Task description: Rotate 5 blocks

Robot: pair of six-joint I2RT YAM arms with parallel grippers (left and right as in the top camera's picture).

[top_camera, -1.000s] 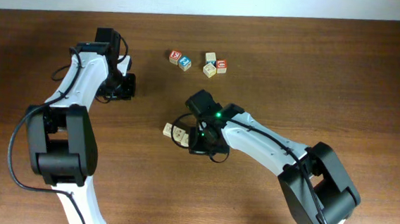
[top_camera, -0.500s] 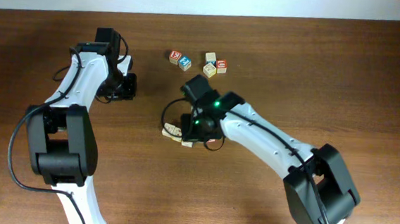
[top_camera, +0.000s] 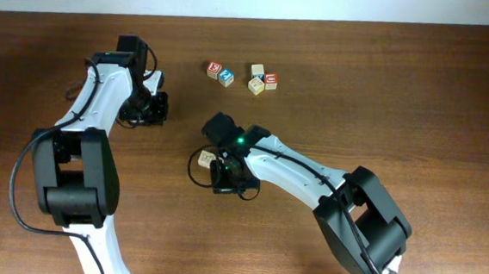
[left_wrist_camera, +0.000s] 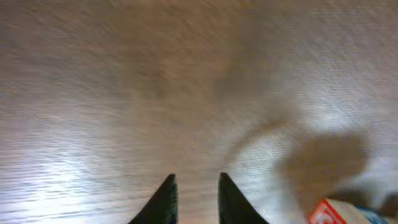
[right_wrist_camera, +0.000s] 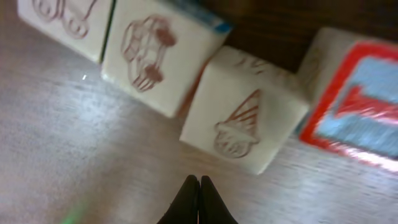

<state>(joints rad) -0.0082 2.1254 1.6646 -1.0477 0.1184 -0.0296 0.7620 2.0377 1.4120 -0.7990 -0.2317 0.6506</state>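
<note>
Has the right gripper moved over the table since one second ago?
Yes. In the overhead view the right gripper has shifted left: it was straight below the far block cluster and is now nearer the left gripper.

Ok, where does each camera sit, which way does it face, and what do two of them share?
Overhead: above the table, looking straight down; left arm, right arm, blocks show.
Left wrist: on the left arm, facing bare wood; left gripper fingertips slightly apart, a red-framed block at the corner.
Right wrist: close over the picture blocks; right gripper shut.
Shared: overhead and right wrist both see the picture blocks.
</note>
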